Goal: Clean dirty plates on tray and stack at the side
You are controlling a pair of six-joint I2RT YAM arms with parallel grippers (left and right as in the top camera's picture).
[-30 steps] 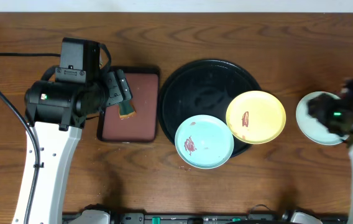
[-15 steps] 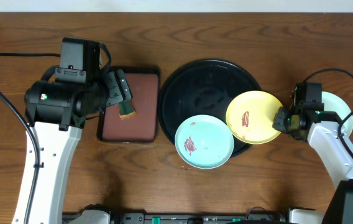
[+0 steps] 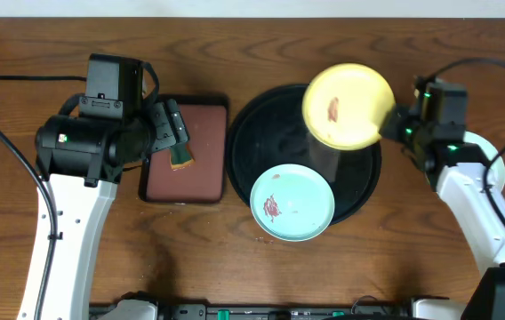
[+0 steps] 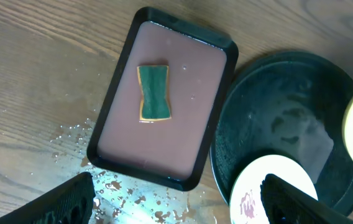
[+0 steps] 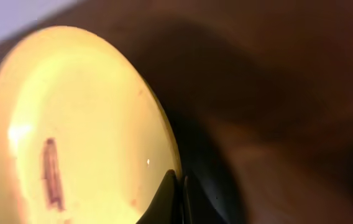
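My right gripper (image 3: 388, 125) (image 5: 178, 186) is shut on the right rim of the yellow plate (image 3: 346, 105) (image 5: 71, 124), which hangs tilted above the black tray (image 3: 270, 133) (image 4: 276, 106) and carries a reddish smear. A pale blue plate (image 3: 292, 203) (image 4: 270, 193) with a smear rests on the tray's front rim. Another pale plate (image 3: 498, 171) lies on the table at the far right, mostly hidden behind my right arm. My left gripper (image 3: 171, 124) (image 4: 179, 208) stands open above the maroon tray, holding nothing.
A rectangular maroon tray (image 3: 204, 147) (image 4: 164, 180) left of the black tray holds a green sponge (image 3: 180, 160) (image 4: 153, 93). Water drops (image 4: 120, 193) speckle the wooden table in front of it.
My right gripper swung from the far-right plate to the yellow plate, shut on its rim and lifted it up and back over the tray. The left arm stayed still.
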